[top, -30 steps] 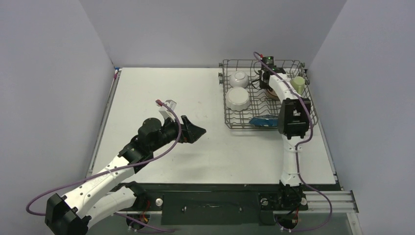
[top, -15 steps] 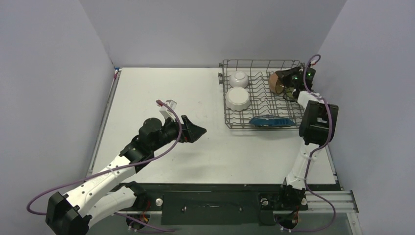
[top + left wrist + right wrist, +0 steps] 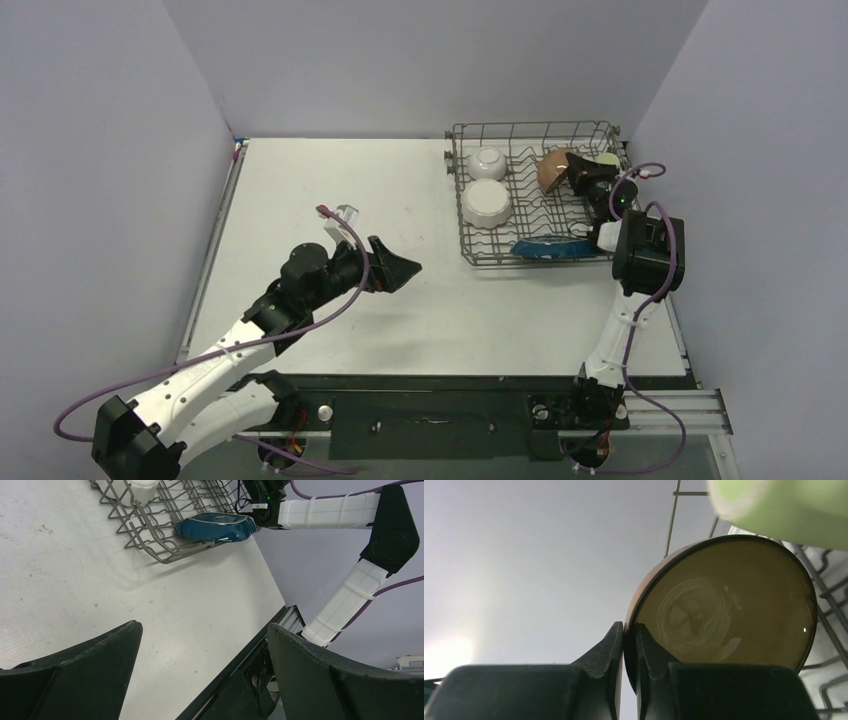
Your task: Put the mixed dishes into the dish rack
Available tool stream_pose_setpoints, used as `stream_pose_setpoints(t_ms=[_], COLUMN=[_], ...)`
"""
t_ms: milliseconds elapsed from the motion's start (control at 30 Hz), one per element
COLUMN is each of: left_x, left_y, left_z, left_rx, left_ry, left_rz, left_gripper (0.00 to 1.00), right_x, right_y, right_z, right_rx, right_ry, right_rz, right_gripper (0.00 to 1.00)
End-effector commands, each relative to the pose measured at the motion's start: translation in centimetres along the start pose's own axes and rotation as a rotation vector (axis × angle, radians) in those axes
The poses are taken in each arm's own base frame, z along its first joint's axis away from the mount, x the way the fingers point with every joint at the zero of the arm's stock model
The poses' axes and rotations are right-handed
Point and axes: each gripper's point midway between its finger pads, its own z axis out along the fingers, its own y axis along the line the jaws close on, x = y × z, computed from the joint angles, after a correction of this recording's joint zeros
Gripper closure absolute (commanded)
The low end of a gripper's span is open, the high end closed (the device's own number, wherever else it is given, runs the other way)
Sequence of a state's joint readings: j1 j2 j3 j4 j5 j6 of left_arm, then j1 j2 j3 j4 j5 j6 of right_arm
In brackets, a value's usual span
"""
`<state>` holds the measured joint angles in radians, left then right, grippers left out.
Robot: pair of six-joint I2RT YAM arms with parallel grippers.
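right now your right gripper (image 3: 629,630) is clamped on the rim of the brown bowl (image 3: 553,170), one finger on the brown inside and one on the brown outside. bowl is tipped on edge at the far right of the dish rack (image 3: 530,125), likely so it slots between tines; can't tell if it rests on the wires yet

pale green mug (image 3: 607,160) just beside it, tight quarters

small white bowl (image 3: 489,158) and white scalloped plate (image 3: 486,202) at rack's left, blue leaf dish (image 3: 215,526) along the near edge

left gripper (image 3: 400,270) hovers over the table (image 3: 330,180), fingers wide, holding nothing, well apart from the rack

judgement: last piece, only the release remains
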<state>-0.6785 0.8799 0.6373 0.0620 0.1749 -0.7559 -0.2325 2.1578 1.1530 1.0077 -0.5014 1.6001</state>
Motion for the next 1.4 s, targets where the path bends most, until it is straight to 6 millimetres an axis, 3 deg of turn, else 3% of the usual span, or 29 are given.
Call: stream_pose_setpoints(t_ms=[0, 167, 333, 367, 400, 600, 800, 1067, 1367], left_x=[-0.9, -1.0, -1.0, -0.9, -1.0, -0.8, -0.7, -0.7, -0.7], left_y=[-1.2, -1.4, -1.6, -1.5, -1.5, -1.5, -1.5, -1.7, -1.7], left_z=[-0.4, -0.6, -0.9, -1.0, -1.0, -0.9, -0.9, -1.1, -1.7], left_rx=[0.056, 0.066, 0.075, 0.073, 0.073, 0.076, 0.08, 0.086, 0.087], left_ry=[-0.037, -0.045, -0.046, -0.045, -0.048, -0.044, -0.043, -0.046, -0.046], left_rz=[-0.005, -0.007, -0.015, -0.017, -0.016, -0.018, -0.02, -0.025, -0.025], left_gripper=[0.04, 0.04, 0.04, 0.04, 0.04, 0.04, 0.04, 0.04, 0.04], right_x=[0.3, -1.2, -2.1, -2.3, -2.2, -3.1, -4.0, -3.8, -5.4], right_y=[6.5, 3.3, 0.9, 0.0, -2.3, -5.0, -6.3, -6.9, -7.6], right_z=[-2.6, -4.3, -4.4, -4.3, -4.7, -6.1, -8.0, -9.4, -12.1], right_rx=[-0.202, -0.109, 0.053, 0.117, 0.225, 0.382, 0.459, 0.534, 0.653], right_ry=[-0.01, -0.068, -0.072, -0.064, -0.047, -0.03, -0.04, -0.005, -0.019], right_rz=[0.0, 0.031, -0.074, -0.074, -0.091, -0.134, -0.174, -0.229, -0.333], right_gripper=[1.0, 1.0, 1.0, 0.97, 0.96, 0.85, 0.77, 0.76, 0.74])
